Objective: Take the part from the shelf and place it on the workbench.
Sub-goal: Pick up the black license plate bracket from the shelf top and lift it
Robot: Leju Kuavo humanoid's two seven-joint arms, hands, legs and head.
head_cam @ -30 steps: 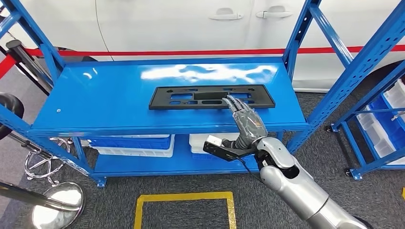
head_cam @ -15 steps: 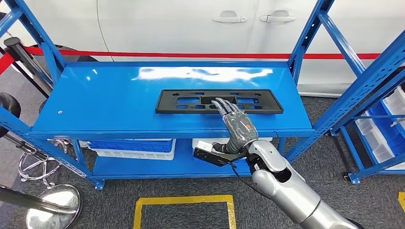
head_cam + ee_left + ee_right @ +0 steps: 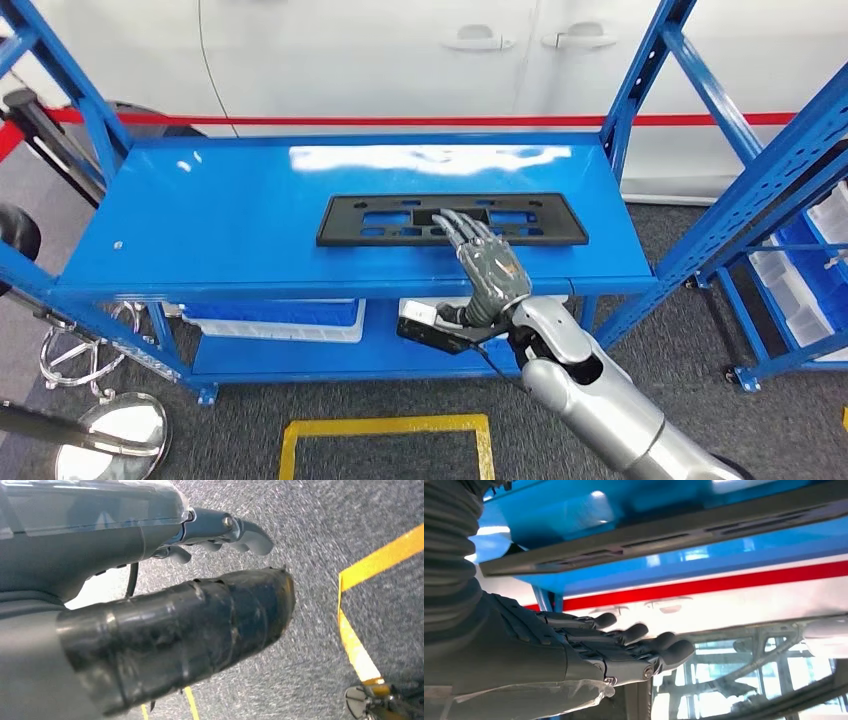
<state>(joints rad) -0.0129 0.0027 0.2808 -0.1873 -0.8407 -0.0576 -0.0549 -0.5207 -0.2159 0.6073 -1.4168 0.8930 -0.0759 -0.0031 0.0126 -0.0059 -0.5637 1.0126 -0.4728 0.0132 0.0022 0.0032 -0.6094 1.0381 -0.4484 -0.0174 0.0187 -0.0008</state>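
Observation:
The part (image 3: 380, 222) is a long flat black frame with cut-outs, lying on the top board of the blue shelf (image 3: 220, 230). My right hand (image 3: 490, 268) reaches over the shelf's front edge with its fingers (image 3: 455, 222) stretched out and apart over the middle of the part. I cannot tell if they touch it; nothing is gripped. In the right wrist view the part (image 3: 664, 537) runs as a grey bar against the blue board beyond the right hand (image 3: 589, 650). My left hand (image 3: 150, 580) hangs over the grey carpet, holding nothing.
A white car (image 3: 400, 50) and a red barrier band (image 3: 400, 120) stand behind the shelf. Blue uprights (image 3: 640, 90) flank the top board. Bins (image 3: 280, 315) sit on the lower board, and another rack with white bins (image 3: 800, 270) is at the right. Yellow floor tape (image 3: 385, 428) lies below.
The view has shifted a little. My right hand has slid left along the part and further over it, from right of centre to its middle. The part has stayed put.

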